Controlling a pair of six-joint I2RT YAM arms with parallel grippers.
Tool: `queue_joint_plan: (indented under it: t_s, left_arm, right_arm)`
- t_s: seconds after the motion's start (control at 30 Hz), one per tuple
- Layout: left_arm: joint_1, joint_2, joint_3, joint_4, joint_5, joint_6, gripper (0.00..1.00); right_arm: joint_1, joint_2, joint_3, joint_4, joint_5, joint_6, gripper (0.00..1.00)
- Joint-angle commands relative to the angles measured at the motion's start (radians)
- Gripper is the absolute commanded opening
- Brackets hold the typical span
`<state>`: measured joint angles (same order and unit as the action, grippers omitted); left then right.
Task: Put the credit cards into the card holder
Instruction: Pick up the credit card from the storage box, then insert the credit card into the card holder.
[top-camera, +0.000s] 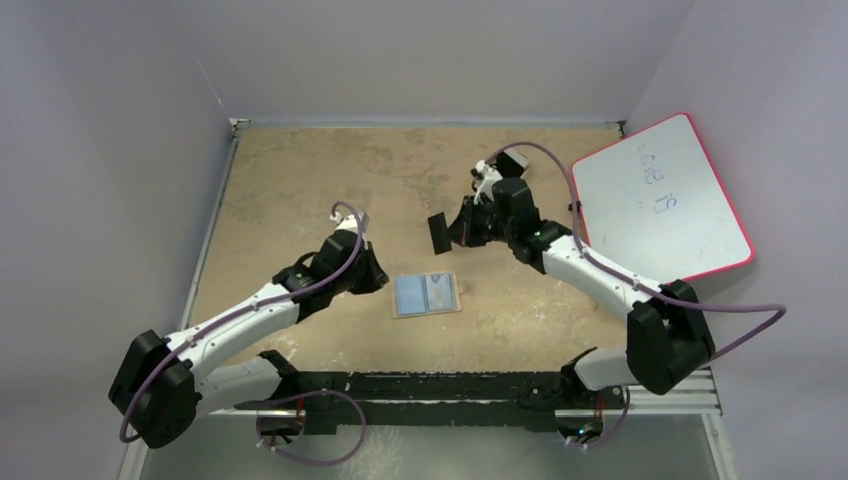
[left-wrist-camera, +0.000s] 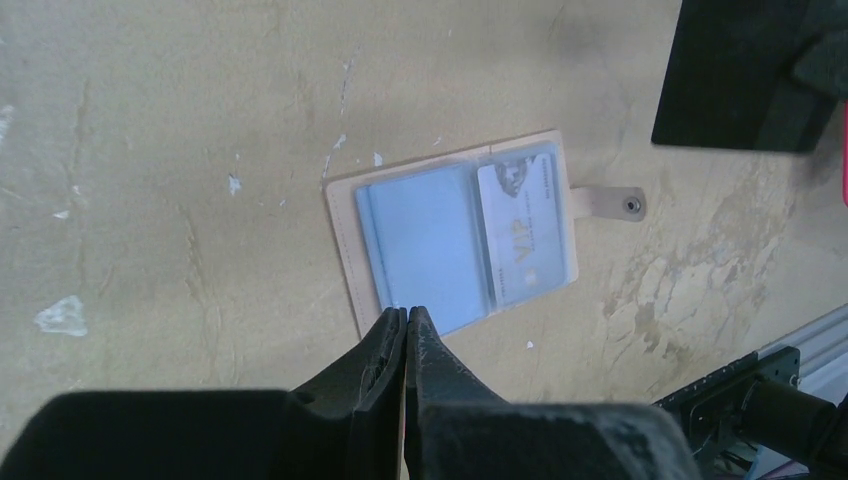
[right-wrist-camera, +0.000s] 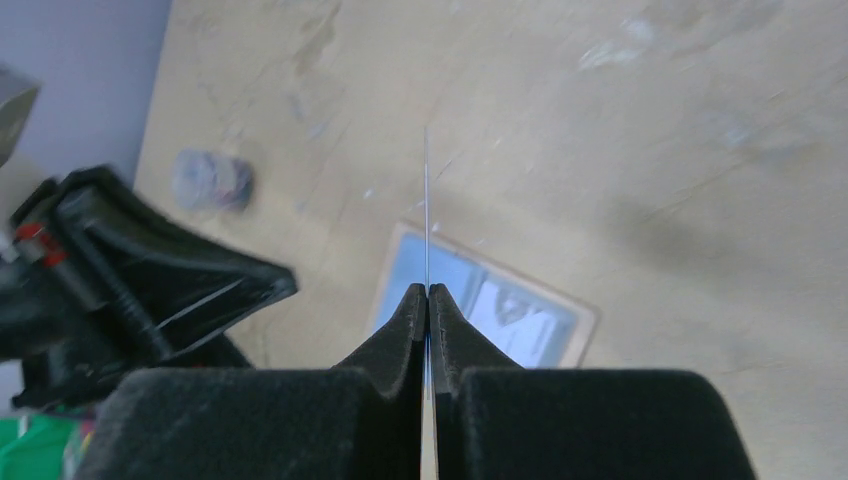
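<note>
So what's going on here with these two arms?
The right gripper is shut on a credit card and holds it up in the air. The card holder lies open nearby, with an empty pale blue sleeve on one side and a card marked VIP on the other. The left gripper is shut, its tips in the air beside the holder.

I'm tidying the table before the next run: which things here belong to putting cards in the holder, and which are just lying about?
For the job:
- card holder, lying open
- VIP card in one of its panels
- held card, lifted by the right arm

Lying about:
- pink-edged whiteboard
</note>
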<state>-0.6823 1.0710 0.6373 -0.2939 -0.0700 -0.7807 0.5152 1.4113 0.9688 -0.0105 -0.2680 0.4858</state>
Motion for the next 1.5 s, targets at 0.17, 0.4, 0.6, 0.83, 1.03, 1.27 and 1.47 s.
queue_joint_plan:
  t_s: [0.17,0.4,0.6,0.83,1.03,1.27,1.47]
  left_arm:
    - [-0.003,0.125,-0.122,0.284,0.065,-0.121,0.0]
    - [-0.001,0.224,-0.155,0.381,0.056,-0.166,0.0]
    - [-0.003,0.255,-0.175,0.411,0.048,-0.18,0.0]
    - [-0.003,0.27,-0.201,0.4,0.017,-0.201,0.0]
    - [-0.004,0.284,-0.226,0.42,0.018,-0.214,0.0]
    - [-0.005,0.273,-0.229,0.394,0.007,-0.217,0.0]
    - [-0.005,0.272,-0.23,0.375,-0.004,-0.219,0.0]
  right_arm:
    - [0.122,-0.052,-0.215,0.372,-0.133,0.211,0.0]
    - [0.123,-0.038,-0.271,0.392,-0.122,0.217,0.0]
    - [0.123,-0.019,-0.282,0.336,-0.105,0.228,0.0]
    - [0.124,0.035,-0.349,0.414,-0.105,0.3,0.0]
    - [0.124,0.065,-0.381,0.433,-0.115,0.31,0.0]
    - [0.118,0.099,-0.389,0.438,-0.086,0.309,0.0]
    - [0.118,0.12,-0.4,0.451,-0.082,0.324,0.0]
